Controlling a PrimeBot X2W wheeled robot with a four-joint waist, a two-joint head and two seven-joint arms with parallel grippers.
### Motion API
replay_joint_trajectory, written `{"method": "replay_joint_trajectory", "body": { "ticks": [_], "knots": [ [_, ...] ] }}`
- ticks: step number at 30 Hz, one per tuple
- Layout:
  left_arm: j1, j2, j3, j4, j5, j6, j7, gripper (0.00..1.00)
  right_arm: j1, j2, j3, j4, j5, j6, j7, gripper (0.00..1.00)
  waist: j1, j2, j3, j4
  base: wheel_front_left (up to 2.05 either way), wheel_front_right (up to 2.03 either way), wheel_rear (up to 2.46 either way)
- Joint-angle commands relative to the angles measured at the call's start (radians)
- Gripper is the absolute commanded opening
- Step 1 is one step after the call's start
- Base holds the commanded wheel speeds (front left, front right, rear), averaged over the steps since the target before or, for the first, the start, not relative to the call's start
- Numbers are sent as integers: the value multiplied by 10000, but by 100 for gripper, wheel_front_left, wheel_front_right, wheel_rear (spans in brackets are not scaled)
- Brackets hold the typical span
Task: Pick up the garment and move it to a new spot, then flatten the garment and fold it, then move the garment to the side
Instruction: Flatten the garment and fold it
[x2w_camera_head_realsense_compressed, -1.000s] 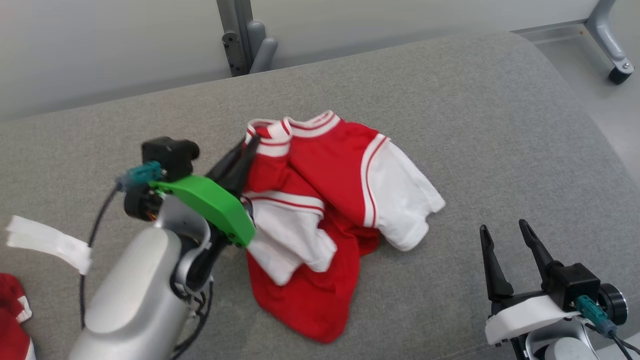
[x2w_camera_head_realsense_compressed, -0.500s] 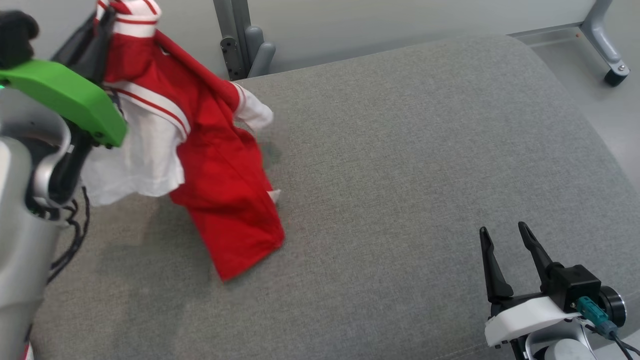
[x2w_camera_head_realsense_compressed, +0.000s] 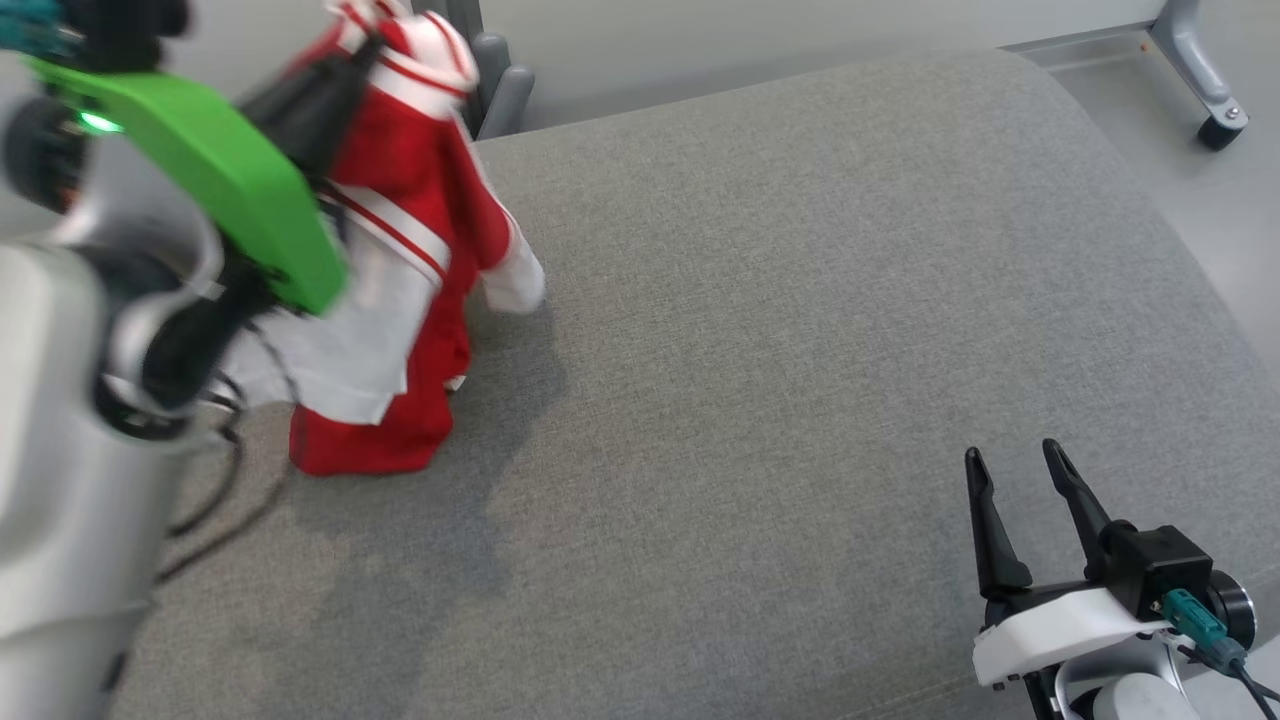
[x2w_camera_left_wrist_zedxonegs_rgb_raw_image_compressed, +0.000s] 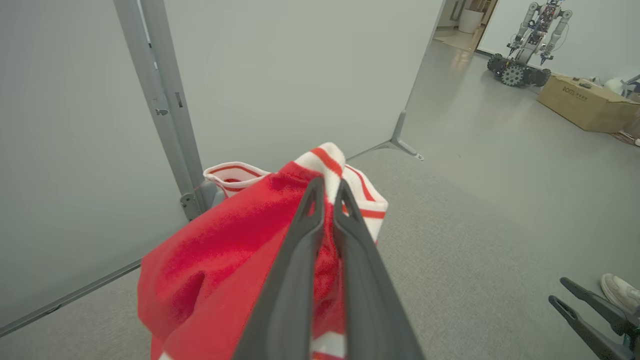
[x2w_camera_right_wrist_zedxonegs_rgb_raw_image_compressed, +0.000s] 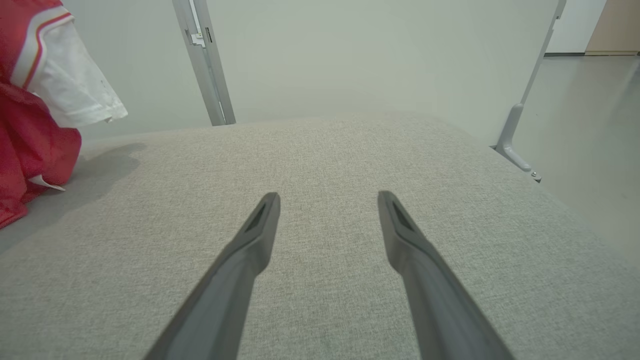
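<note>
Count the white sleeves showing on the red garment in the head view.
2. One sleeve hangs off the garment's right side, above the grey cushion. The other sleeve drapes on its left, beside the green cover of the left gripper. Folds may hide parts.

The garment (x2w_camera_head_realsense_compressed: 420, 180) was a red shirt with white sleeves and red-and-white striped trim. It hung bunched and lengthwise from its striped collar, which was pinched between the closed fingers of the left gripper (x2w_camera_left_wrist_zedxonegs_rgb_raw_image_compressed: 329, 186). One white sleeve (x2w_camera_head_realsense_compressed: 515, 280) dangled to the side, and the red hem crumpled onto the left part of the grey cushion (x2w_camera_head_realsense_compressed: 800, 300).
</note>
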Motion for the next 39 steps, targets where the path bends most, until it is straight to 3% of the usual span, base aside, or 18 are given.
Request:
{"method": "replay_joint_trajectory", "body": {
  "ticks": [1, 8, 13, 14, 15, 16, 17, 22, 26, 29, 37, 39],
  "knots": [
    [355, -507, -378, 84, -127, 29, 106, 0, -69, -15, -19, -28, 101, -3, -32, 100, 0, 110, 209, 74, 0, 0, 0],
    [274, -3480, -2008, 2001, 208, 374, -788, 0, -920, -17, 608, -26, 373, -6, -32, 100, 0, 110, 1215, -265, 0, 0, 0],
    [-22, -4172, -2981, 3473, 366, 650, -2106, 0, -1396, -18, 907, 9, 700, -6, -32, 100, 0, 110, 1751, -809, 0, 0, 0],
    [-99, -4215, -3200, 3584, 161, 787, -2481, 27, -1455, -20, 928, 22, 750, -6, -32, 100, 0, 110, 1827, -900, 0, 0, 0],
    [-179, -4253, -3486, 3606, -56, 955, -2887, 47, -1493, -15, 950, 36, 789, -6, -32, 100, 0, 110, 1885, -985, 0, 0, 0],
    [-262, -4257, -3795, 3645, -287, 1123, -3258, 90, -1496, -20, 962, 58, 829, -6, -32, 100, 0, 110, 1934, -1054, 0, 0, 0],
    [-338, -4237, -4093, 3686, -616, 1289, -3594, 100, -1480, -17, 976, 73, 857, -6, -32, 100, 0, 110, 1971, -1106, 0, 0, 0],
    [-815, -4225, -5420, 3843, -1427, 1717, -4635, 100, -1303, -18, 864, 114, 916, -6, -32, 100, 0, 110, 1936, -1125, 0, 0, 0],
    [-779, -4229, -5767, 3638, -1511, 1774, -5349, 100, -1067, -17, 623, 136, 788, -6, -32, 100, 0, 110, 1667, -843, 0, 0, 0],
    [-337, -3726, -5574, 3214, -1305, 1960, -5896, 100, -944, -20, 515, 155, 738, -6, -32, 100, 0, 110, 1441, -628, 0, 0, 0],
    [1811, -570, -4424, 1741, -1327, 3381, -6716, 100, -564, -20, 374, 87, 557, -6, -31, 100, 0, 110, 985, -54, 0, 0, 0],
    [2323, -69, -4064, 1725, -1729, 3566, -6653, 100, -527, -18, 361, 85, 460, -6, -31, 100, 0, 110, 972, 133, 0, 0, 0]
  ]
}}
